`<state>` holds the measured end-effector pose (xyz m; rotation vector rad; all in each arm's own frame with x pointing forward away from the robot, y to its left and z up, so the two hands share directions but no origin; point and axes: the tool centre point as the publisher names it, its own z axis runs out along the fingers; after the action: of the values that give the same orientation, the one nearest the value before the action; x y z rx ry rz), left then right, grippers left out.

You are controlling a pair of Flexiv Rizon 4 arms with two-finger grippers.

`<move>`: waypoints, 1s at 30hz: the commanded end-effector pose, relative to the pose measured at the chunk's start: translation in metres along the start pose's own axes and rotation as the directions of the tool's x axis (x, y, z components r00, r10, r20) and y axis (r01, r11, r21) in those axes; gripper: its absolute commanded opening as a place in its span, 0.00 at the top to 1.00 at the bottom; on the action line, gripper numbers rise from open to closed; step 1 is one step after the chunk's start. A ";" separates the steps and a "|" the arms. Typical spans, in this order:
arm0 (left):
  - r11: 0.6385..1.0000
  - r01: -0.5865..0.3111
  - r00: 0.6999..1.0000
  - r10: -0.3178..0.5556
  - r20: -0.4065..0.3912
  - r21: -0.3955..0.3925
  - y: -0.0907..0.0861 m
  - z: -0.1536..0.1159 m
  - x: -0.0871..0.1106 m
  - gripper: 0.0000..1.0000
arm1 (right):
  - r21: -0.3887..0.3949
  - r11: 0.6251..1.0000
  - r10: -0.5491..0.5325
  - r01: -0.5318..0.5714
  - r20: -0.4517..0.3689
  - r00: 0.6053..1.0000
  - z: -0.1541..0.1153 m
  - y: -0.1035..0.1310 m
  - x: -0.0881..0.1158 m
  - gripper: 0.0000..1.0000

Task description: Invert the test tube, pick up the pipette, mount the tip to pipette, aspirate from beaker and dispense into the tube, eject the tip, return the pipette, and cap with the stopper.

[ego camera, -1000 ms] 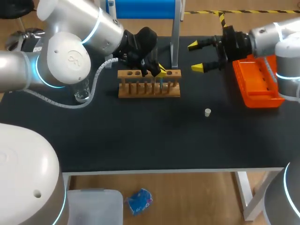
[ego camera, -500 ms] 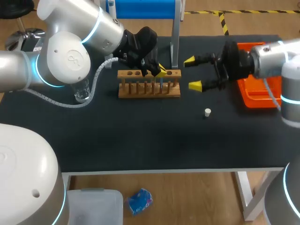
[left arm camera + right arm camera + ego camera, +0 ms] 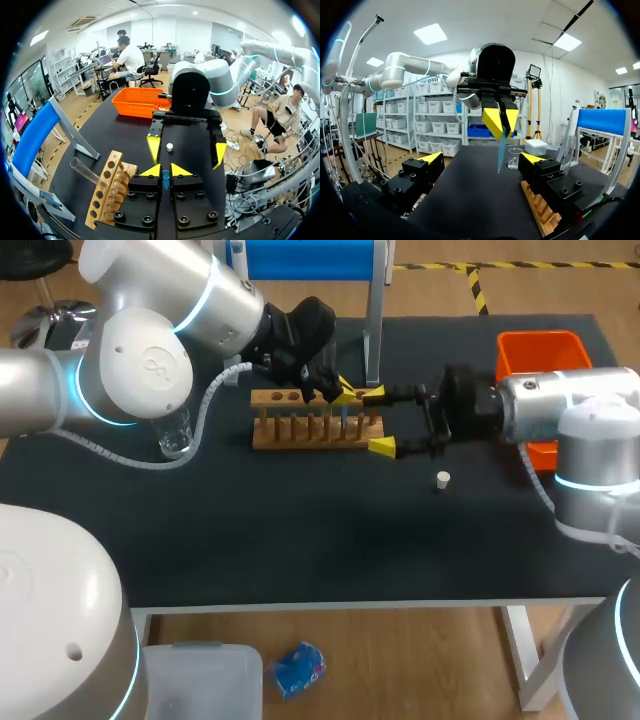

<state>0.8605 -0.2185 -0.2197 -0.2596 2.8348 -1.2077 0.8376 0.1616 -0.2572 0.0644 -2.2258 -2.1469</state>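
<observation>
My left gripper (image 3: 345,395) hangs over the right part of the wooden tube rack (image 3: 317,422), shut on a slender blue pipette (image 3: 501,150) tip that points down. A clear test tube (image 3: 87,171) leans tilted in the rack (image 3: 107,192). My right gripper (image 3: 377,421) is open at the rack's right end, level with the table, and faces the left gripper (image 3: 500,122); the pipette tip hangs ahead of its spread fingers. A glass beaker (image 3: 175,432) stands left of the rack. The small white stopper (image 3: 443,479) lies on the black table, near the right arm.
An orange tray (image 3: 540,352) sits at the back right, behind the right arm. A metal stand post (image 3: 374,330) with a blue panel rises just behind the rack. The black tabletop (image 3: 300,530) in front of the rack is bare.
My right arm has swung left from over the orange tray to the rack's right end, its gripper still open. The left arm and the pipette tip have not moved.
</observation>
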 end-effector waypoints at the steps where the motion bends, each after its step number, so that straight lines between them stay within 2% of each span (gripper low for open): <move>1: 1.000 0.001 1.000 -0.001 -0.001 -0.004 -0.001 -0.001 0.000 1.00 | -0.008 1.000 0.004 -0.004 -0.040 0.999 0.008 -0.008 -0.015 0.00; 10: 1.000 0.001 1.000 -0.001 -0.001 -0.004 -0.001 -0.001 0.000 1.00 | -0.012 1.000 0.001 -0.001 -0.044 0.999 0.019 -0.008 -0.032 0.00; 13: 1.000 0.001 1.000 -0.001 -0.001 -0.004 -0.001 -0.001 0.000 1.00 | -0.016 1.000 -0.001 0.000 -0.045 0.999 0.022 -0.006 -0.034 0.15; 14: 1.000 0.001 1.000 -0.001 -0.001 -0.004 -0.001 -0.001 0.000 1.00 | -0.017 1.000 -0.001 0.000 -0.045 0.999 0.023 -0.005 -0.034 0.29; 20: 1.000 0.001 1.000 -0.001 -0.001 -0.004 -0.001 -0.001 0.000 1.00 | -0.023 1.000 0.004 -0.005 -0.049 0.999 0.029 -0.003 -0.029 0.49; 30: 1.000 0.001 1.000 -0.001 -0.001 -0.004 -0.001 -0.001 0.000 1.00 | -0.030 0.999 0.009 -0.011 -0.062 0.998 0.034 -0.001 -0.023 0.56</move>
<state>0.8601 -0.2184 -0.2196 -0.2598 2.8336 -1.2079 0.8590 0.1968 -0.2595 0.1163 -2.1537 -2.1443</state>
